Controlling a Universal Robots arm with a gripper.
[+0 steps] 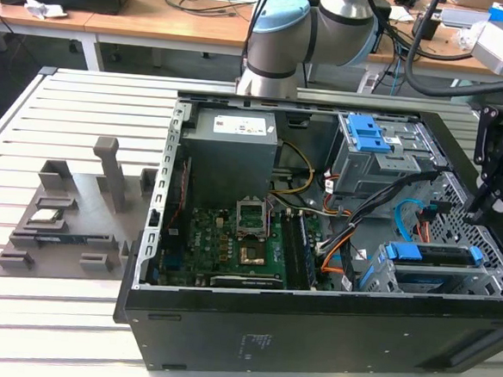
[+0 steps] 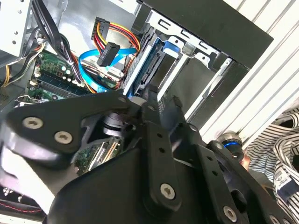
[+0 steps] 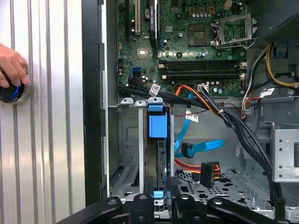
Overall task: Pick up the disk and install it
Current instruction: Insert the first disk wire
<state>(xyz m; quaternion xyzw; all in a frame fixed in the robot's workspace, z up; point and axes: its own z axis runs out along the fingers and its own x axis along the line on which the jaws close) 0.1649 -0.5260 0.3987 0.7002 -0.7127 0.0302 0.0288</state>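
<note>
We see the disk (image 3: 157, 140) standing on edge inside the drive cage (image 3: 127, 140) at the computer case's (image 1: 311, 331) front corner, its blue frame flush between the cage walls. Our gripper (image 3: 159, 191) hovers just above the cage, fingers narrow and apparently empty. Cables (image 3: 233, 126) crowd the cage's open side; the disk's lower end is hidden.

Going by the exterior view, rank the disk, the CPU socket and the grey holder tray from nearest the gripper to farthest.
From the gripper:
1. The disk, in the drive cage just below it.
2. The CPU socket, mid-motherboard.
3. The grey holder tray, outside the case, at the exterior view's left.
</note>
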